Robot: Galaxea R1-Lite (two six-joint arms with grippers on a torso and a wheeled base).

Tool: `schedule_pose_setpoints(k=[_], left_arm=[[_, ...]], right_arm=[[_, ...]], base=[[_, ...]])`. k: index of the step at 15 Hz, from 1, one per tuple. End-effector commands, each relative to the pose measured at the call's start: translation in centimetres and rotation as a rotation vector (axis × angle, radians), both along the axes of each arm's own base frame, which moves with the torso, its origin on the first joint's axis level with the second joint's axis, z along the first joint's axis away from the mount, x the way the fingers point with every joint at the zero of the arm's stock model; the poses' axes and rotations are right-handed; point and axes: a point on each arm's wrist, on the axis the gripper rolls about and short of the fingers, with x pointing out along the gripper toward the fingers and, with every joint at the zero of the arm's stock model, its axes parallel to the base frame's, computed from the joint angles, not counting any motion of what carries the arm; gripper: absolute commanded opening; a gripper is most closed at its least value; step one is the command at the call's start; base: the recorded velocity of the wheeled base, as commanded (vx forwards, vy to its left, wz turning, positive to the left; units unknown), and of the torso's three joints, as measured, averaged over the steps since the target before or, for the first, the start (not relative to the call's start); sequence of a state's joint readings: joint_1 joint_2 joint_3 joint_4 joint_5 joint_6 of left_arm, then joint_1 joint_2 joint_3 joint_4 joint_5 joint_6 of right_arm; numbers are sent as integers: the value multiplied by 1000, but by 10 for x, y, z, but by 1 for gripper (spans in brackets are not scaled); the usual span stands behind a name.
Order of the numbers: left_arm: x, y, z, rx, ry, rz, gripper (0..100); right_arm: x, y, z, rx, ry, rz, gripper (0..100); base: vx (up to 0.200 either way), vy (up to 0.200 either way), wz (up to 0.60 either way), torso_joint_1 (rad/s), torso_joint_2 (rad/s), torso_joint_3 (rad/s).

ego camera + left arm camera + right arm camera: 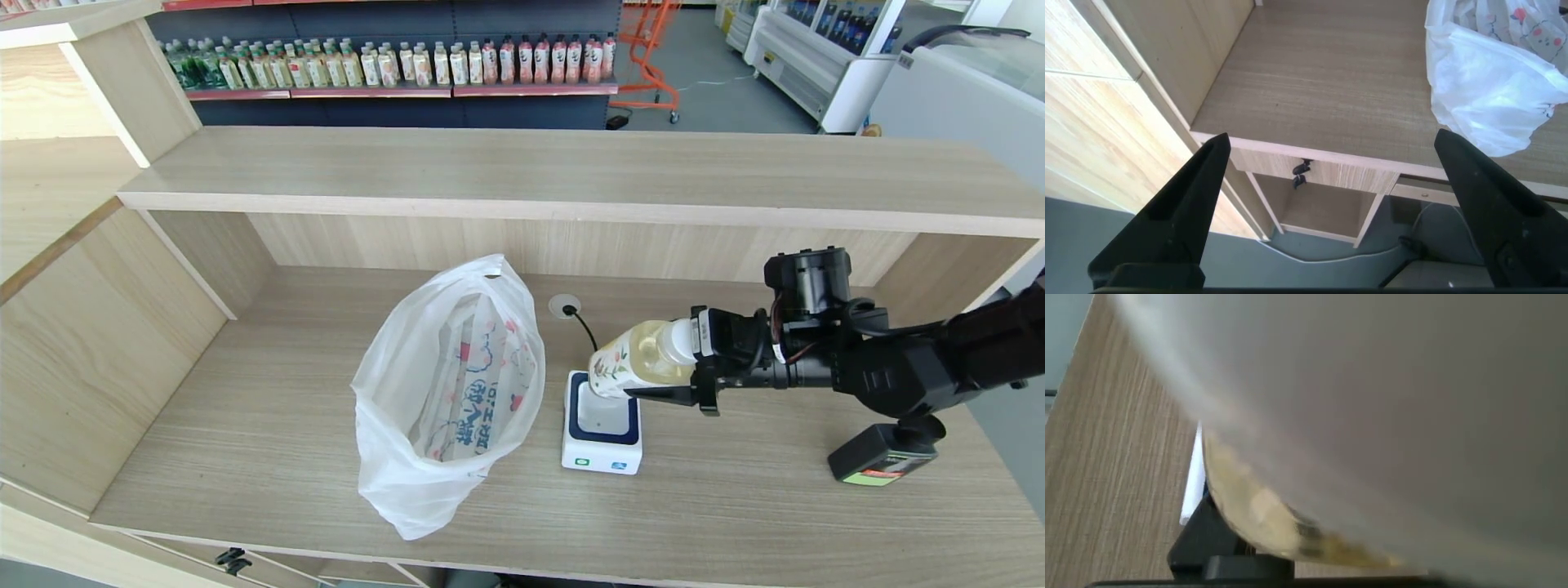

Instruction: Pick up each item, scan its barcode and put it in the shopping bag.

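**A:** Where is the bottle?

**B:** The bottle [641, 359], which has pale tea inside and a flowered label, is hanging tilted just right of the frame's centre. Its base is sitting directly above the white and blue scanner [602, 425]. The right hand [679, 369] is gripping it at the cap end, fingers closed around it.

**A:** Which step is this?

**B:** It is looking like the scanning step. I cannot tell whether the barcode is facing the scanner window. Next, the bottle is needing to be carried left, over the bag's mouth, then lowered in and released.

**A:** What is the bag holding?

**B:** The shopping bag [392, 465] is standing open left of the scanner, looking empty, its own plastic printed in blue and pink.

**A:** Anything else?

**B:** The left hand [1331, 163] is hanging open past the desk's [735, 506] front edge, near the bag. A small dark pack [880, 461] is lying on the desk at lower right, under the right arm.
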State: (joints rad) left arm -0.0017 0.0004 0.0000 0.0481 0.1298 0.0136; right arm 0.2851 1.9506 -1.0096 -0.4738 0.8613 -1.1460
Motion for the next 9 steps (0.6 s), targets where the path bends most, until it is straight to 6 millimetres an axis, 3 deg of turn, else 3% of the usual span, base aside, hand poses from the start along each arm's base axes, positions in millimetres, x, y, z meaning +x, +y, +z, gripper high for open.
schedule_pose_setpoints(k=[1,9], left_arm=[[0,0,0,-1,0,1,100],[0,0,0,0,1,1,100]], right_arm=[[9,2,-16,4,0,19,0],[24,6,-25,24,-76,67,0]], base=[[0,0,0,0,0,0],[0,0,0,0,0,0]])
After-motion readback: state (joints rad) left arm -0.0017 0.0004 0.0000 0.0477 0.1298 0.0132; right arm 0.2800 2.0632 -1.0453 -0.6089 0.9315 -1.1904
